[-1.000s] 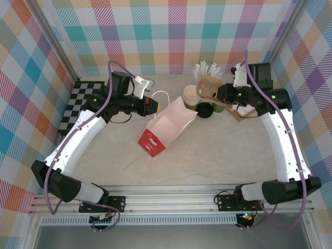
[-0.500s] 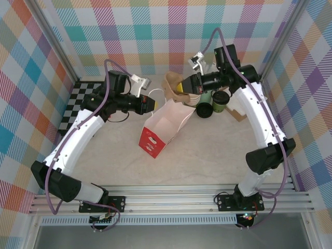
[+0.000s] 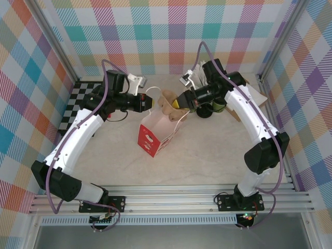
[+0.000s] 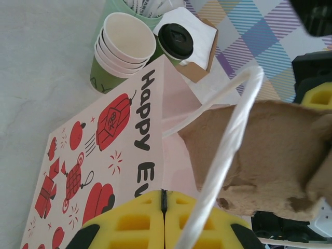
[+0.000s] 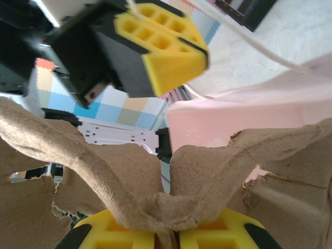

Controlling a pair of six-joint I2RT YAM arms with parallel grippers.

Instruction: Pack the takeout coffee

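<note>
Plaid walls [image 3: 155, 31] close in a pale counter [image 3: 207, 155], and over its middle the two arms meet. The right gripper [image 5: 171, 236] has its jaws pressed together on the central ridge of the brown cardboard carrier [image 5: 129, 176], whose rough, torn-edged pulp spreads to either side of the pads. The left gripper [image 4: 163, 207] has its jaws shut too, and they appear to pinch the white handle [image 4: 228, 140] of the pink paper bag [image 4: 104, 145], holding the bag upright with its mouth facing up.

From the top camera, the carrier [image 3: 167, 102] hangs between the two grippers, just over the back rim of the bag [image 3: 155, 132]. It reaches out from the right gripper [image 3: 180, 100] toward the left gripper [image 3: 148, 102], so its long axis runs roughly across the opening. The coming move probably turns on this: the bag mouth lies below the carrier and slightly nearer the arms' bases, and the carrier may need to tip end-first to go in.

No cup sits in the carrier. The takeout coffee [image 4: 176, 41], a dark green cup under a round black lid, stands upright at the back of the counter, just beside a stack of cream cups [image 4: 124, 44]. It is apart from the bag, and the right arm is nearer to it.
</note>
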